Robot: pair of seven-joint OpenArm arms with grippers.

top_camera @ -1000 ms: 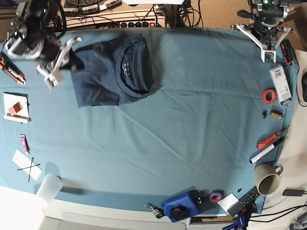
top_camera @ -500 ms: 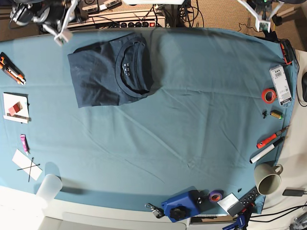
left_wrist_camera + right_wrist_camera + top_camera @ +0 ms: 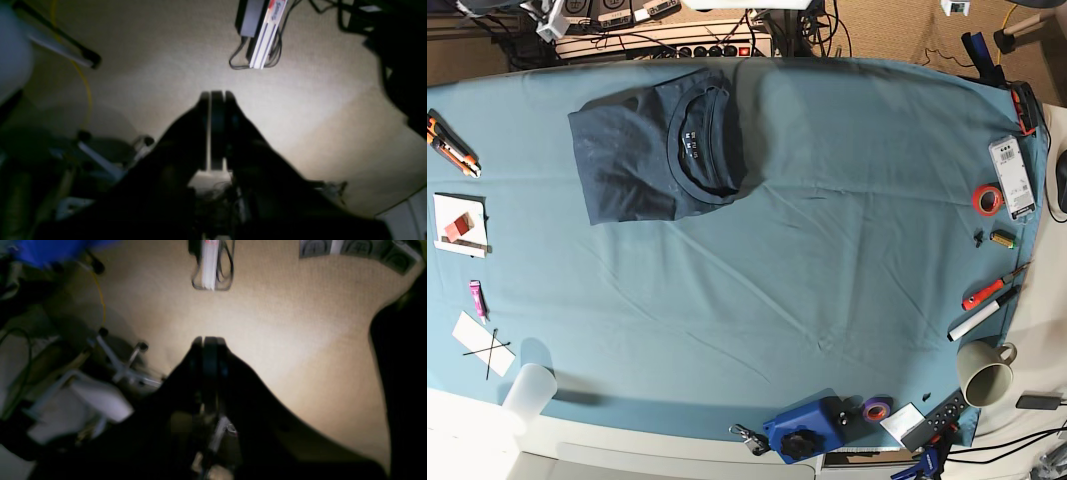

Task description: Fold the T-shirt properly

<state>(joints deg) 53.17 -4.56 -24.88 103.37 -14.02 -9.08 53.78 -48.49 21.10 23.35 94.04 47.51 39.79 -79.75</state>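
The dark navy T-shirt lies folded into a compact rectangle at the far left of the teal table cloth, round neck and label facing up. Nothing touches it. My left gripper is shut and empty, hanging over beige carpet beyond the table. My right gripper is likewise shut with nothing in it, above the carpet. In the base view only a white fingertip of the right arm shows at the top left edge, and a white fingertip of the left arm at the top right.
An orange cutter, a card with a red block, a pink pen and a paper cup line the left edge. Red tape, a screwdriver and a mug sit right. A blue tool lies in front.
Both arms have drawn back past the table's far edge and almost out of the base view. The folded T-shirt has stayed where it lay.
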